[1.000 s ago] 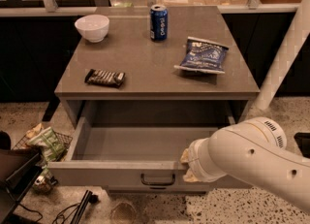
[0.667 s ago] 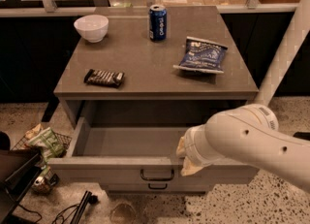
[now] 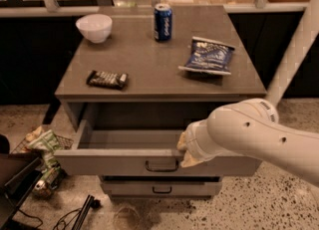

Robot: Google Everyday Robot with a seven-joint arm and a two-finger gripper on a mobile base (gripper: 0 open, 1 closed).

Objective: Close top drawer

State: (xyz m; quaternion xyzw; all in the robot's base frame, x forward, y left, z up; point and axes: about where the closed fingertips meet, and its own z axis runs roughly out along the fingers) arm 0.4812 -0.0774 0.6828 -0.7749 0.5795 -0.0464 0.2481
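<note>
The top drawer (image 3: 119, 162) of the grey cabinet stands pulled out, its plain grey inside showing and bare. Its flat front carries a small dark bar handle (image 3: 161, 167). My white arm reaches in from the right. My gripper (image 3: 185, 150) is at the drawer's front edge, just right of the handle, largely hidden behind the arm's wrist.
On the cabinet top (image 3: 149, 69) lie a white bowl (image 3: 94, 27), a blue can (image 3: 163, 22), a blue chip bag (image 3: 208, 56) and a dark snack bar (image 3: 107, 79). A lower drawer (image 3: 160, 188) is shut. A basket of snack packets (image 3: 42, 149) and cables sit on the floor at left.
My arm has moved forward toward the cabinet. The drawer appears pushed in a little.
</note>
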